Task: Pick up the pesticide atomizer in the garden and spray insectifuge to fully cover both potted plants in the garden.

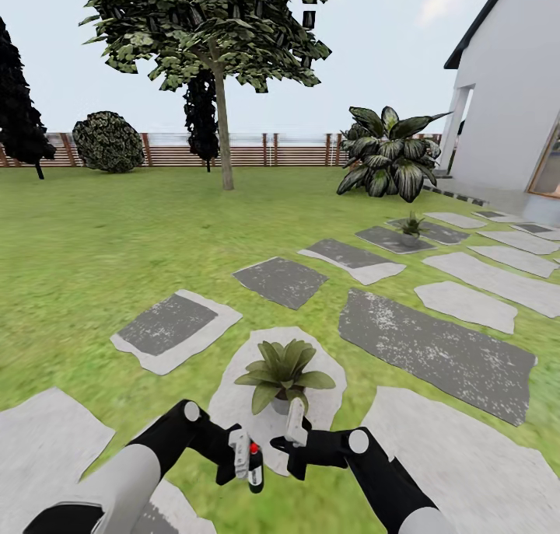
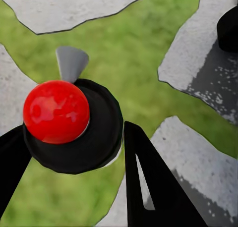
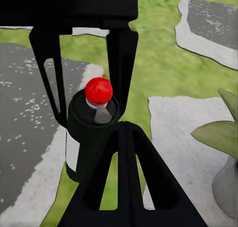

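Gripping the pesticide atomizer upright, the left gripper has its jaws clamped on the dark bottle, just before the nearest potted plant on its pale stepping stone. Right gripper hovers beside it; its jaws are closed. A second potted plant sits well off among the far stones.

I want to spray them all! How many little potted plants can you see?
2. One potted plant sits on the pale stone just ahead of the grippers; the other potted plant is farther off on a grey stone near the house.
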{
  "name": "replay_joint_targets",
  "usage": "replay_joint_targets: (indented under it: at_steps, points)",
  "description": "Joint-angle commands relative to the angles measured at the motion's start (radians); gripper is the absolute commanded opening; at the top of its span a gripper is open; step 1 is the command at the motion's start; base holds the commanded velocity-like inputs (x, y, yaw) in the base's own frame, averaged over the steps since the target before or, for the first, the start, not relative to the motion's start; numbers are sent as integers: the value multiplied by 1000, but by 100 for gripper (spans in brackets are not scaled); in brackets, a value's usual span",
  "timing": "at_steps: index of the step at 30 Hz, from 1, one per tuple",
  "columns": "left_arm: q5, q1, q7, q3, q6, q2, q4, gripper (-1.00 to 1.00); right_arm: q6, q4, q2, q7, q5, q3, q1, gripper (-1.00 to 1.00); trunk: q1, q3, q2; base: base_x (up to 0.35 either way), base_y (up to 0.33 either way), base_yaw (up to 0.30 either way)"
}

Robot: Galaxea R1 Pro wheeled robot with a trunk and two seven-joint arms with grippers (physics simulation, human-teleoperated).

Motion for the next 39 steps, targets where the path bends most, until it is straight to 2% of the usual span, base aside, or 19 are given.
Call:
replay_joint_targets:
  at_steps: [1,18,33,39]
  points:
    - [-7,0,-1,0,-9,-2,-2,-100,-6,-1,0,1,9,-1,0,-100,0,-1,0,0,0,0]
    - [-2,-1,1,2,-9,-31,-1,-100,-6,-1,0,1,9,-2,0,-100,0,-1,0,0,0,0]
    - [0,-1,2,8,-8,-33,-1,-100,-6,-1,0,1,9,-2,0,-100,0,-1,0,0,0,0]
    - [39,-1,5,8,-9,-32,-1,-100,-6,-2,0,1,9,-2,0,-100,0,-1,0,0,0,0]
